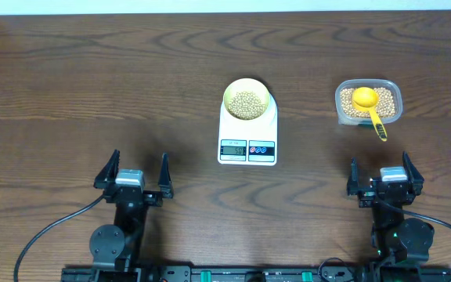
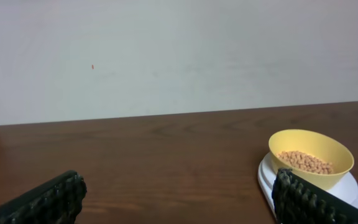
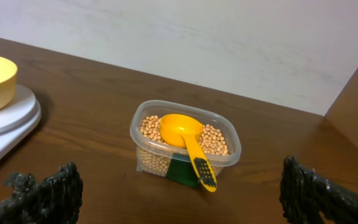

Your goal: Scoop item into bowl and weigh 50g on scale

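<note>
beans: a shallow heap of tan beans (image 1: 247,103) lies in the bowl, and a larger stock fills the tub to the right.
handling of beans: loose, hard, round and light, judging by their look. They will likely roll and bounce if tipped fast, so they need a container and not a pinch. A slow tilt should let them fall a few at a time.
bowl: the pale yellow bowl (image 1: 226,97) sits upright on the far end of the scale's platform. It looks thin-walled and light, so a knock could shift it.
scale: the white scale (image 1: 247,134) stands at the middle of the worktop with its display (image 1: 233,150) facing the arms. The digits are too small to read, so I cannot tell whether the weight is met.
tub: the clear tub (image 1: 399,102) stands well to the right of the scale, apart from it.
scoop: the bright yellow scoop (image 1: 365,98) rests on the beans in the tub, cup facing up.
where to hold: the scoop's handle (image 3: 199,163) juts out over the tub's near rim, and its dark ribbed end looks like the best place to grip. It seems to be stiff, smooth plastic, so grip it squarely across the flat.
right tool: the right tool (image 1: 380,163) hangs near the worktop's front edge, in line with the tub, fingers spread wide and holding nothing.
left tool: the left tool (image 1: 138,160) is at the front left, well away from the scale, also spread wide and empty.
</note>
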Available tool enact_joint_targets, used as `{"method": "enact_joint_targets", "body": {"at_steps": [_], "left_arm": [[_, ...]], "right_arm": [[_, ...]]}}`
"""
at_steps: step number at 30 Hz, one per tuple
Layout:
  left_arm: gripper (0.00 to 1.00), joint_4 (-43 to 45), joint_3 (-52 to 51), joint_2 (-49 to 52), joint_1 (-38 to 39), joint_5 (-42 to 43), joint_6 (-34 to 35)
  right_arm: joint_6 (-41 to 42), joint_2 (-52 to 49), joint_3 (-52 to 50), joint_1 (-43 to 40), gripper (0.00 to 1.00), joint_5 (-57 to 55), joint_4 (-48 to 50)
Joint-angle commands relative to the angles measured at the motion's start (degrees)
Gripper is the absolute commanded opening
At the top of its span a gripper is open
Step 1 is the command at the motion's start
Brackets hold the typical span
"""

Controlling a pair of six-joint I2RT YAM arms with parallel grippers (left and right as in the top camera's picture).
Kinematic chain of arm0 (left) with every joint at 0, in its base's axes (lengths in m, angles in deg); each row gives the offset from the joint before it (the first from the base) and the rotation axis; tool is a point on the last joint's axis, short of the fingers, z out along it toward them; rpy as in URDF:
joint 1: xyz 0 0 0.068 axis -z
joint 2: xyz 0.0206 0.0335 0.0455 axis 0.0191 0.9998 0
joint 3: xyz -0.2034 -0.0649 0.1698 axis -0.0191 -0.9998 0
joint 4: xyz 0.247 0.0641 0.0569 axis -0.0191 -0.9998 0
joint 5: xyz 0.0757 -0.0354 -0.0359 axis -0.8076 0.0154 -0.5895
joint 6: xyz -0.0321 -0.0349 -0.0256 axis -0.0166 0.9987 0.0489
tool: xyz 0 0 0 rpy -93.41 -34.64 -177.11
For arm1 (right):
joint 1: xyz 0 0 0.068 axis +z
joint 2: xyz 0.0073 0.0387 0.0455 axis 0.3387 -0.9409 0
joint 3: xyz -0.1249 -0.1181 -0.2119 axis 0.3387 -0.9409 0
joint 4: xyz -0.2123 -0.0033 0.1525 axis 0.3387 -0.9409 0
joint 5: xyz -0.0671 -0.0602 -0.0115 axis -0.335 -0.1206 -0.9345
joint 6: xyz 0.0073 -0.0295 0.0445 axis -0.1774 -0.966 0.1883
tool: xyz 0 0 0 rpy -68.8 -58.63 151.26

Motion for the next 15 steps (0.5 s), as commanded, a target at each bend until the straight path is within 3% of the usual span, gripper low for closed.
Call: {"method": "enact_joint_targets", "body": {"at_steps": [1, 15], "left_arm": [[0.98, 1.3, -1.4, -1.1, -0.4, -1.9, 1.7], [0.98, 1.0, -6.2, -1.1, -0.5, -1.8, 1.8]], "right_arm": [[-0.5, 0.5, -0.1, 0.1, 0.99, -0.4, -0.2], [-0.5, 0.5, -0.1, 0.1, 0.99, -0.4, -0.3]]}}
